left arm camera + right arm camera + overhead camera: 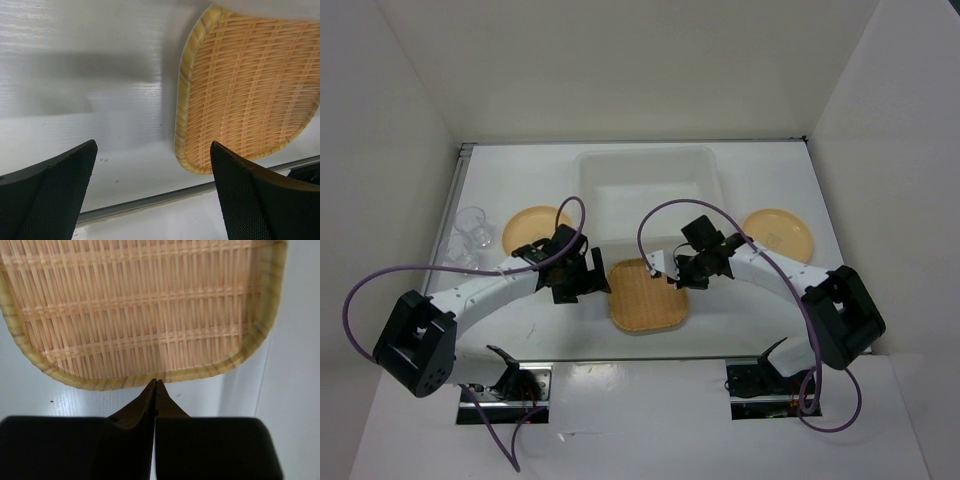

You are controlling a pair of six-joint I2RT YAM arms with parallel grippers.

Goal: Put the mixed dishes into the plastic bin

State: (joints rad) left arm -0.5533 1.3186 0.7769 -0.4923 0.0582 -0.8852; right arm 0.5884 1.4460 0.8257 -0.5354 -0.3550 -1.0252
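Top external view, taking the rounded-square tan plate with a woven pattern (pixel 646 300) as the landmark: well to its left and a little farther back stand two small clear glass cups (pixel 470 222), and nearer to it lies a round tan-yellow plate (pixel 527 226), partly under the left arm. The left hand (pixel 600 275) sits just beside the woven plate's left edge. In the left wrist view its fingers (pixel 55 190) are spread wide, bare white worktop (pixel 100 100) lies between them, and the plate is ahead and to their right, apart from both. Straight behind the woven plate is the translucent white rectangular plastic bin (pixel 645 192), with nothing in it. The right hand (pixel 665 270) is over the plate's back right corner; in the right wrist view its fingers (pixel 145 400) are pressed together, holding nothing, their tip right at the plate's rim. Well to the right lies a second round tan-yellow plate (pixel 778 234). All five dishes are outside the bin. The woven plate has no marked long axis, and the right hand is nearer, probably about to pry the rim up.
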